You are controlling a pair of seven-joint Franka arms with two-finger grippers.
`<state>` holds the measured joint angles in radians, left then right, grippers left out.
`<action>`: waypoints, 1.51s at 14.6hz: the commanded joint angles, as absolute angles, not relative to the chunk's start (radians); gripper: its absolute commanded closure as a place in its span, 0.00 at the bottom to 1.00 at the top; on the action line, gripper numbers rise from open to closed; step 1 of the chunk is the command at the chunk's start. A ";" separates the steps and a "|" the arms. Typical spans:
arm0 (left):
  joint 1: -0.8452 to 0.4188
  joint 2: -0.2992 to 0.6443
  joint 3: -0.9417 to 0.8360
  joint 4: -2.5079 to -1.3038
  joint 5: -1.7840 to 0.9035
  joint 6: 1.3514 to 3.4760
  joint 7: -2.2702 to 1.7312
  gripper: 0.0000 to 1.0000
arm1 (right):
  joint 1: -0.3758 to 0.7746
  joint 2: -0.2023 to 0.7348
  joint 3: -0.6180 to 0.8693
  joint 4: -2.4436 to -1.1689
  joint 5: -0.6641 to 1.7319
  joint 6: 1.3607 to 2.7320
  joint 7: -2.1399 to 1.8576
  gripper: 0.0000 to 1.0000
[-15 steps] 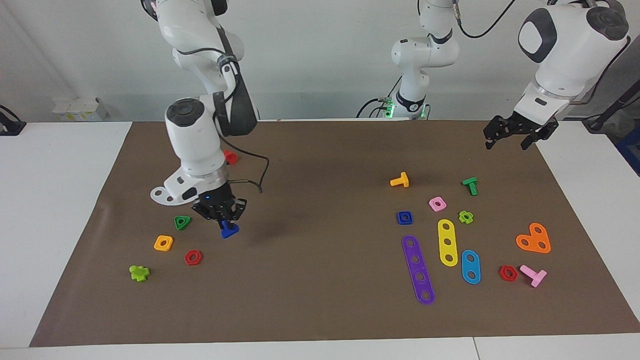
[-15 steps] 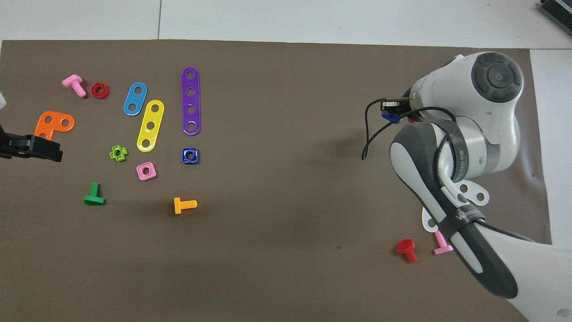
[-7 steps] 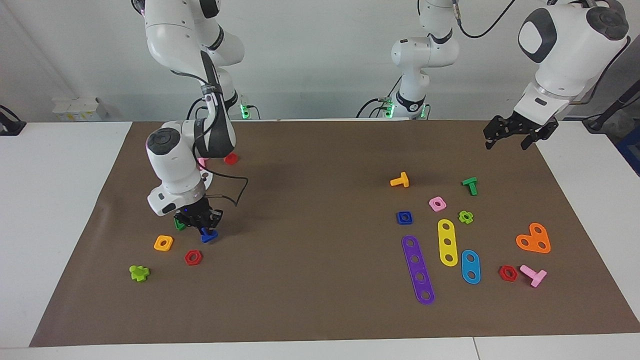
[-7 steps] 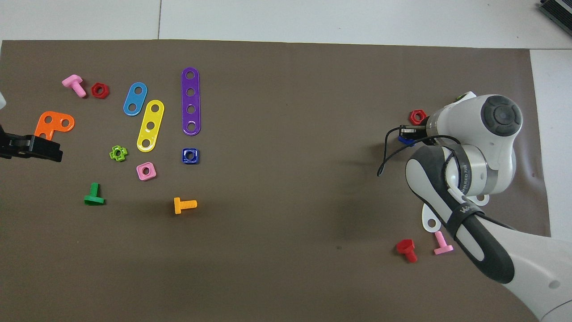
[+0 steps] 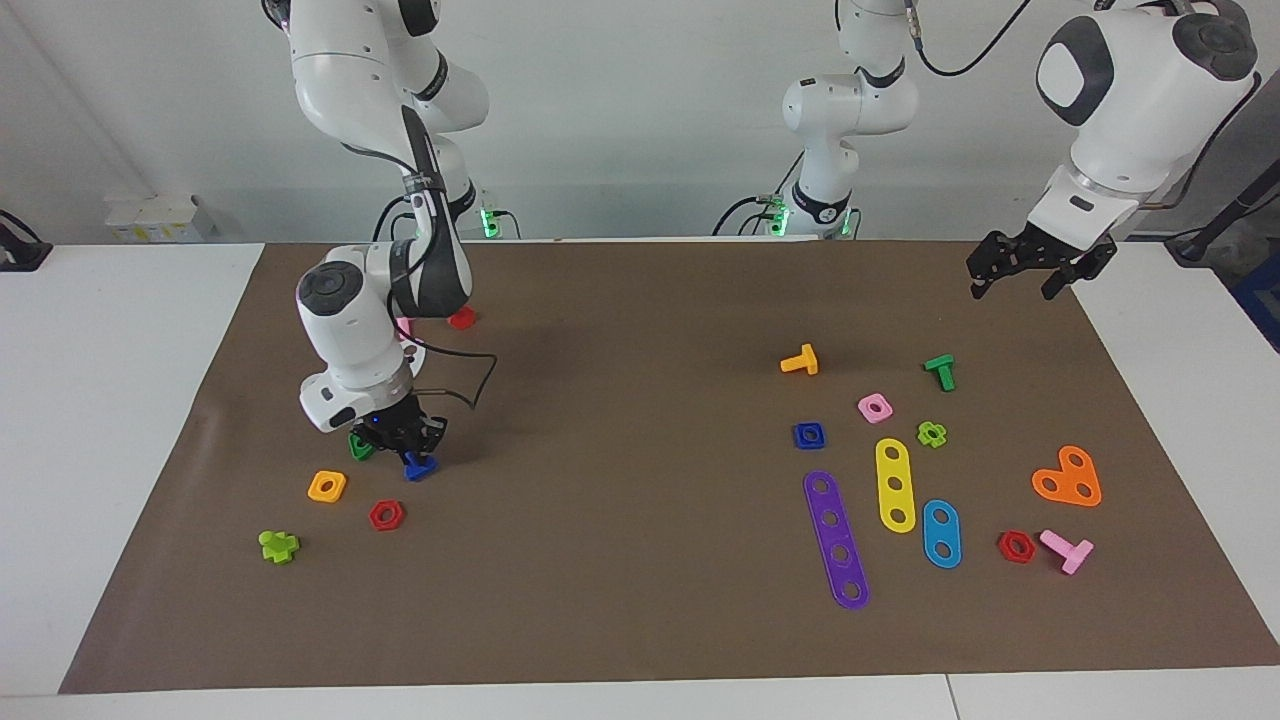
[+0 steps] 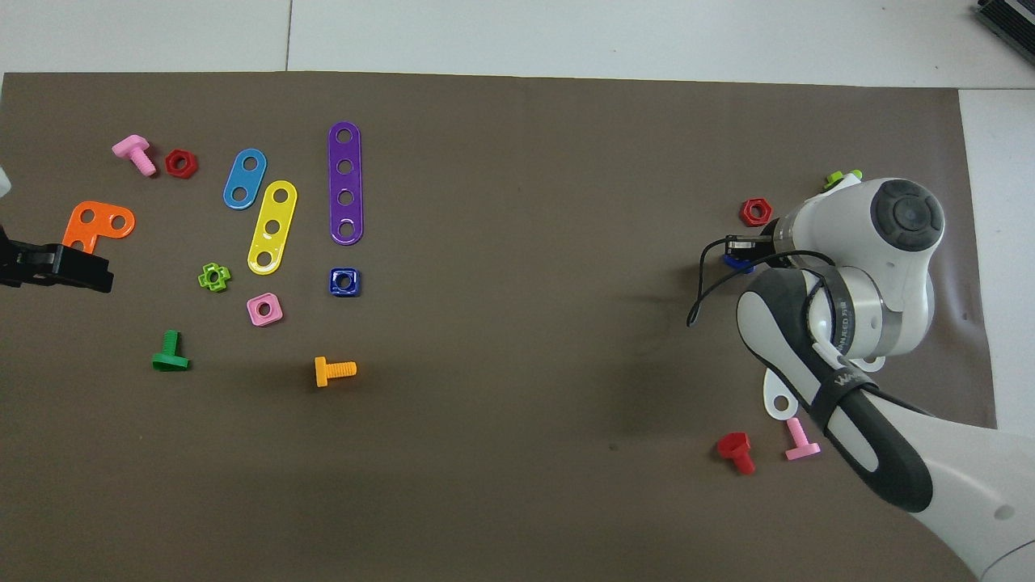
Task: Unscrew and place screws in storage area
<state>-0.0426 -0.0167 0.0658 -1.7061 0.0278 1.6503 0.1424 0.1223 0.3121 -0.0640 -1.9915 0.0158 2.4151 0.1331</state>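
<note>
The dark blue bolt (image 5: 420, 466) is at the tips of my right gripper (image 5: 412, 452), low at the brown mat (image 5: 640, 620) toward the right arm's end of the table. The gripper looks shut on it. In the overhead view the bolt (image 6: 735, 261) peeks out beside the right gripper (image 6: 739, 250), mostly under the arm. The matching dark blue square nut (image 5: 809, 435) lies on the mat toward the left arm's end, also seen in the overhead view (image 6: 344, 281). My left gripper (image 5: 1030, 275) waits open and empty above its own end of the mat.
Around the right gripper lie a green triangular nut (image 5: 360, 447), an orange square nut (image 5: 327, 486), a red hexagon nut (image 5: 386, 515), a lime piece (image 5: 279, 545) and a red bolt (image 5: 461, 317). Coloured strips (image 5: 836, 538), bolts and nuts lie around the blue nut.
My right gripper came down with the blue bolt and toward the right arm's end, beside the green triangular nut, and has nearly stopped. The left arm has not moved.
</note>
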 commanded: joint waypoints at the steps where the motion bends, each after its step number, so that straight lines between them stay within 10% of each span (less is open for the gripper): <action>1: -0.032 -0.029 0.057 -1.723 0.051 1.664 0.130 0.00 | 0.092 0.281 -0.054 -2.020 0.032 2.401 0.078 1.00; 2: -0.032 -0.031 0.057 -1.723 0.051 1.664 0.130 0.00 | 0.092 0.281 -0.054 -2.025 0.032 2.398 0.078 1.00; 4: -0.032 -0.029 0.057 -1.723 0.051 1.664 0.130 0.00 | 0.094 0.279 -0.054 -2.023 0.032 2.398 0.086 0.01; 22: -0.032 -0.029 0.057 -1.723 0.051 1.664 0.130 0.00 | 0.017 -0.025 -0.087 -1.551 -0.035 1.600 0.097 0.00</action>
